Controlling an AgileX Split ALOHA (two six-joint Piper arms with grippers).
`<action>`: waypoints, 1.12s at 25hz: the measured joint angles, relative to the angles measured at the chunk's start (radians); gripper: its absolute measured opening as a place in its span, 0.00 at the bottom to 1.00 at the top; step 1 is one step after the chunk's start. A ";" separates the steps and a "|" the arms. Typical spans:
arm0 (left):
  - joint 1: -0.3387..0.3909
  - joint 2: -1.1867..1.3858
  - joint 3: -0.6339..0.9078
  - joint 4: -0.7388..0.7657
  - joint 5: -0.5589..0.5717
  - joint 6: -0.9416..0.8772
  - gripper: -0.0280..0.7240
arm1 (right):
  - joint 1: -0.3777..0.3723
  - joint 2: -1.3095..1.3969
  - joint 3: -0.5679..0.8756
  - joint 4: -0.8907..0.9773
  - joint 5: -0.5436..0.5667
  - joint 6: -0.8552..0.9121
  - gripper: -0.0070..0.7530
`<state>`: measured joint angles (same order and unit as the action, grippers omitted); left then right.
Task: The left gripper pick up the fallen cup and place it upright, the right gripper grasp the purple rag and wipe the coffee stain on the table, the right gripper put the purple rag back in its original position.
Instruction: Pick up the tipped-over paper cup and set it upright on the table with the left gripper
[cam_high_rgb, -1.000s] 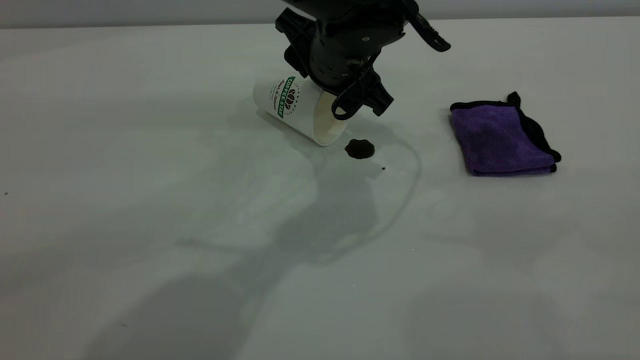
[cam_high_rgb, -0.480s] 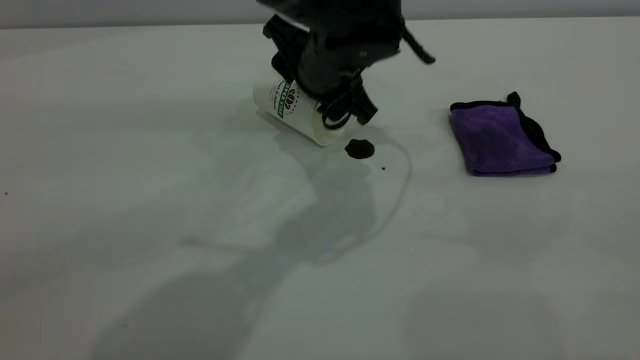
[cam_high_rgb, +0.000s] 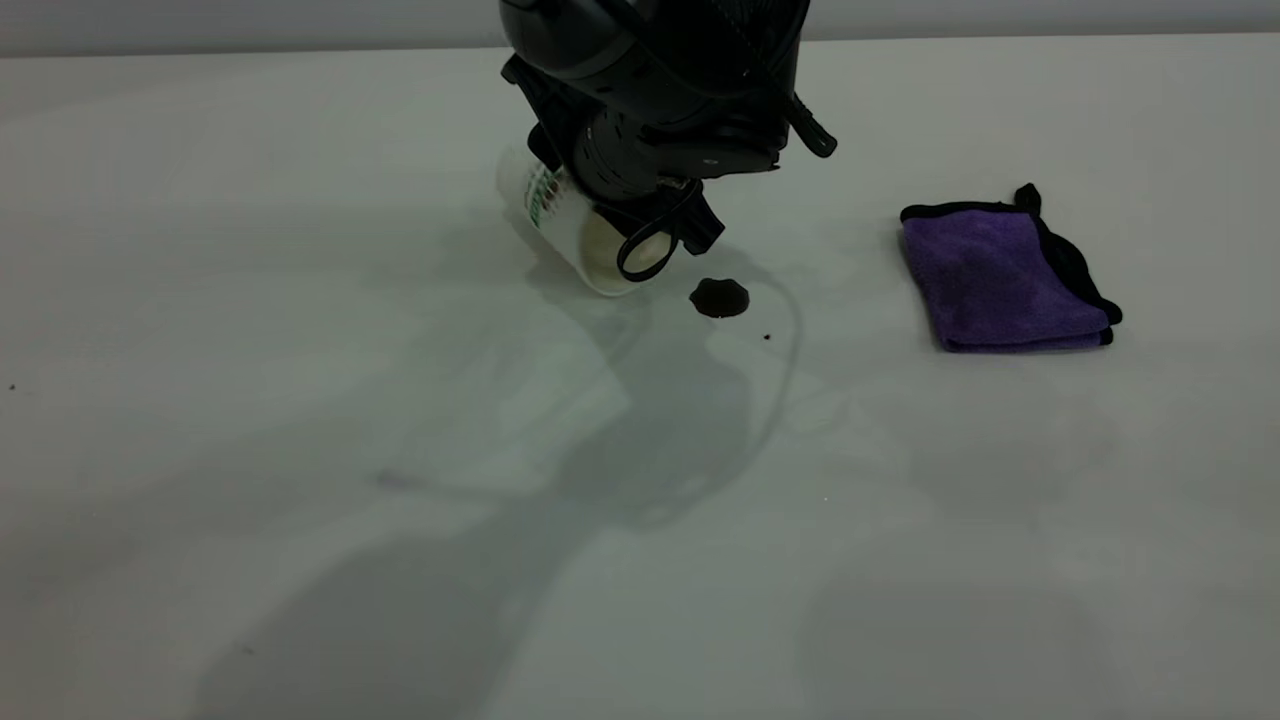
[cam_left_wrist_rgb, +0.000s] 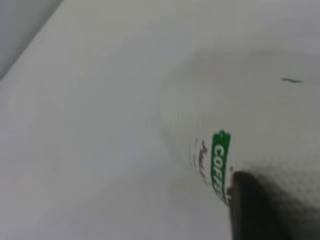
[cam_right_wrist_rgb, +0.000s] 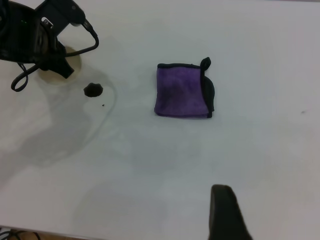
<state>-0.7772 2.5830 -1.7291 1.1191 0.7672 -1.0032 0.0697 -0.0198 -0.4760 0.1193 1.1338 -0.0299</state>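
One gripper is at work: the left gripper (cam_high_rgb: 600, 215) is lowered over the fallen cup (cam_high_rgb: 560, 225) toward the far middle of the desk (cam_high_rgb: 300, 400). The cup lies on its side with its mouth turned toward the near right, its cream inside partly seen behind a looped black cable (cam_high_rgb: 645, 250). In the left wrist view the cup's white embossed wall (cam_left_wrist_rgb: 250, 115) with green lettering fills much of the right half of the picture, and one dark finger (cam_left_wrist_rgb: 252, 207) is seen pressed against it; whether the gripper has clenched on the cup or is merely placed around it cannot be told.

The coffee stain (cam_high_rgb: 719, 297) is found on the desk just to the near right of the cup's mouth, apart from it, with a tiny dark speck (cam_high_rgb: 767, 337) a little nearer and to the right. The purple rag (cam_high_rgb: 1005, 275) lies folded and flat well to the right of the stain, its black edging along the far and right sides.

Only a dark tip of the right gripper (cam_right_wrist_rgb: 227, 212) is seen in the right wrist view, held well apart from the rag; its state cannot be told.
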 joint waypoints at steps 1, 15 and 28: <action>0.000 0.000 0.000 0.001 0.015 0.001 0.32 | 0.000 0.000 0.000 0.000 0.000 0.000 0.65; 0.175 -0.233 -0.020 -0.533 0.075 0.680 0.04 | 0.000 0.000 0.000 0.000 0.000 0.000 0.65; 0.519 -0.152 -0.176 -1.173 0.216 1.286 0.04 | 0.000 0.000 0.000 0.000 0.000 0.000 0.65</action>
<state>-0.2582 2.4313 -1.9046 -0.0541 0.9828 0.2824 0.0697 -0.0198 -0.4760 0.1193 1.1334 -0.0299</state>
